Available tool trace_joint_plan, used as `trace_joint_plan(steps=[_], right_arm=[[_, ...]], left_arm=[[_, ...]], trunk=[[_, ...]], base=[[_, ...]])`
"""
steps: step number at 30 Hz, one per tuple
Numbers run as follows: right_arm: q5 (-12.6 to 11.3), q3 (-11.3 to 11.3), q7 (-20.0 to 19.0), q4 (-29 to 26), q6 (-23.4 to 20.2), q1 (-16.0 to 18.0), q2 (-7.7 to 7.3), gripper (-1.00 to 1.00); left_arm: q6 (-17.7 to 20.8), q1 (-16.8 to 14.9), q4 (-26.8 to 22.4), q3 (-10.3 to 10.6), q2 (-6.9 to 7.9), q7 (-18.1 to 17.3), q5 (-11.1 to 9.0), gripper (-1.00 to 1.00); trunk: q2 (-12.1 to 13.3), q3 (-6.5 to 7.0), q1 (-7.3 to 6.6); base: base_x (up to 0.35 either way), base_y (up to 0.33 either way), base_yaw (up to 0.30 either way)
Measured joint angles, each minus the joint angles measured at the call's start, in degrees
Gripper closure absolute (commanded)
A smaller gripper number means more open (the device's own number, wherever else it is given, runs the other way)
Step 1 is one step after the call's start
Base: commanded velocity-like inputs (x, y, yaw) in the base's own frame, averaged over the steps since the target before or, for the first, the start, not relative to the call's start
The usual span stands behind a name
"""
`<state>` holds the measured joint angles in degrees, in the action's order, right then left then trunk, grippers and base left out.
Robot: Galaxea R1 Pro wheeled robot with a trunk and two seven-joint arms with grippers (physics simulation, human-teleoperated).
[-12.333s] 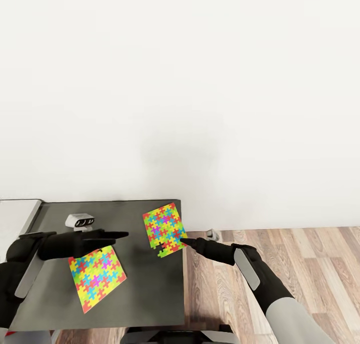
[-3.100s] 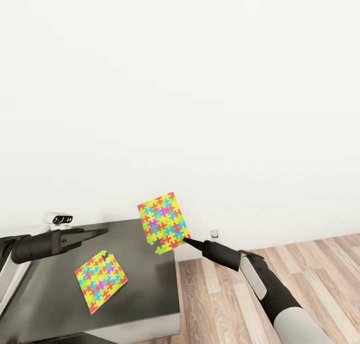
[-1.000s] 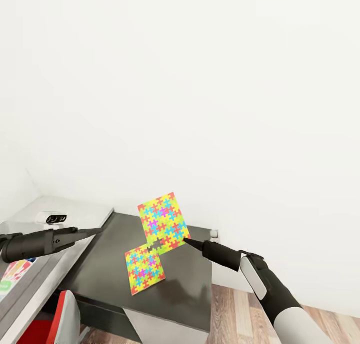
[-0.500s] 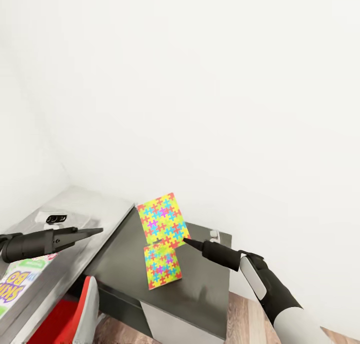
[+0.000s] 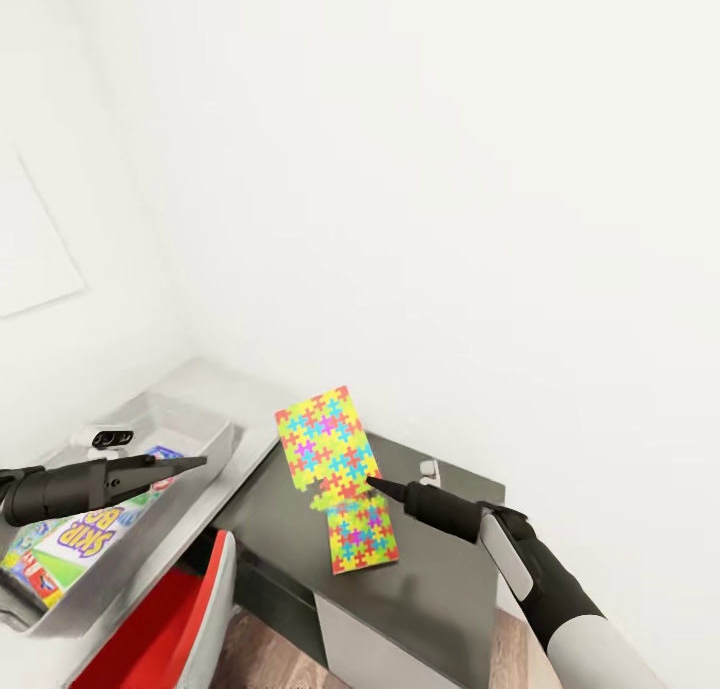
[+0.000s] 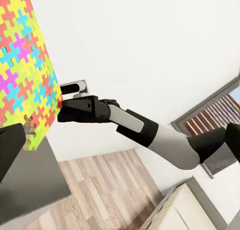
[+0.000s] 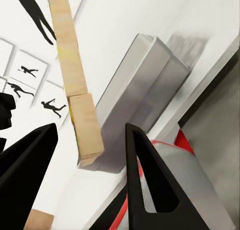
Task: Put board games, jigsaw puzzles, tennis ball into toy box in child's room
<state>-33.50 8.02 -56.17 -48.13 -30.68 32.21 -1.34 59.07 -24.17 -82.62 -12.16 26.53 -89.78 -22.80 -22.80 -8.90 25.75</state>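
Observation:
My right gripper (image 5: 368,483) is shut on the lower edge of one jigsaw puzzle (image 5: 325,447), holding it upright above the lower dark grey top (image 5: 440,569) of the table. The other jigsaw puzzle (image 5: 362,539) lies flat on that top, just beneath. To the left, on the pale desk top (image 5: 225,394), stands the toy box (image 5: 200,439) with a light blue board game (image 5: 85,534) in it. My left gripper (image 5: 190,463) hovers open over the box with nothing in it. The left wrist view shows the held puzzle (image 6: 25,64) pinched by the right gripper (image 6: 60,109). In the right wrist view the toy box (image 7: 135,99) lies ahead.
A red chair (image 5: 165,629) stands under the desk at the lower left. A small white camera (image 5: 105,437) sits on my left wrist. White walls close off the corner behind the table. Wood floor (image 6: 100,190) shows beside the dark top. Baseball-player pictures (image 7: 30,72) hang on the wall.
The whole view has swung left, bringing the toy box, the game and the red chair into view. Since the first frame, my right gripper has lifted one puzzle off the dark top.

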Motion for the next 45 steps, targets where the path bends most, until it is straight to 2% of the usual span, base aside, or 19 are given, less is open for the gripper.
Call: trace_joint_plan(steps=[45], right_arm=[[-0.04, -0.09, -0.03, 0.0, 0.0, 0.0, 0.0, 1.0]], left_arm=[[0.0, 0.02, 0.01, 0.09, -0.17, 0.0, -0.01, -1.0]], trunk=[[0.0, 1.94, 0.0]], base=[[0.0, 0.0, 0.269]])
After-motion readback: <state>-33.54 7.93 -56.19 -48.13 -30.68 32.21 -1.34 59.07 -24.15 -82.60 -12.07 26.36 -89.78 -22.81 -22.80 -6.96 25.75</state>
